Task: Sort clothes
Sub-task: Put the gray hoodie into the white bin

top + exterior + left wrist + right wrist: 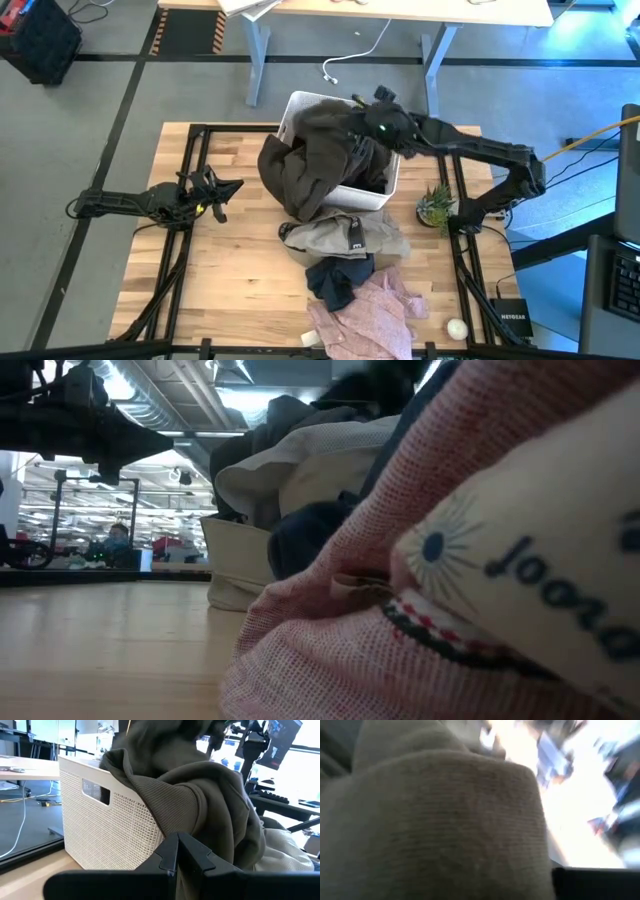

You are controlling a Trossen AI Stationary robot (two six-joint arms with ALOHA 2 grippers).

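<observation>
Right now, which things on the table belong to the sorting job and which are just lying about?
Job:
large olive-green garment, draped over the white perforated plastic bin, pinched by the right gripper
grey-beige garment
small dark navy garment
pale pink garment

Lying about:
small potted plant

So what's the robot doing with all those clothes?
It's sorting laundry. The right claw is shut on the big olive-green garment, which drapes over the rim of the white bin and spills down onto the table. The left claw waits off to the side, holding nothing, its fingers together. In front of the bin lie a grey-beige garment, a small dark navy one and a pale pink one, all still in a loose pile.
</observation>
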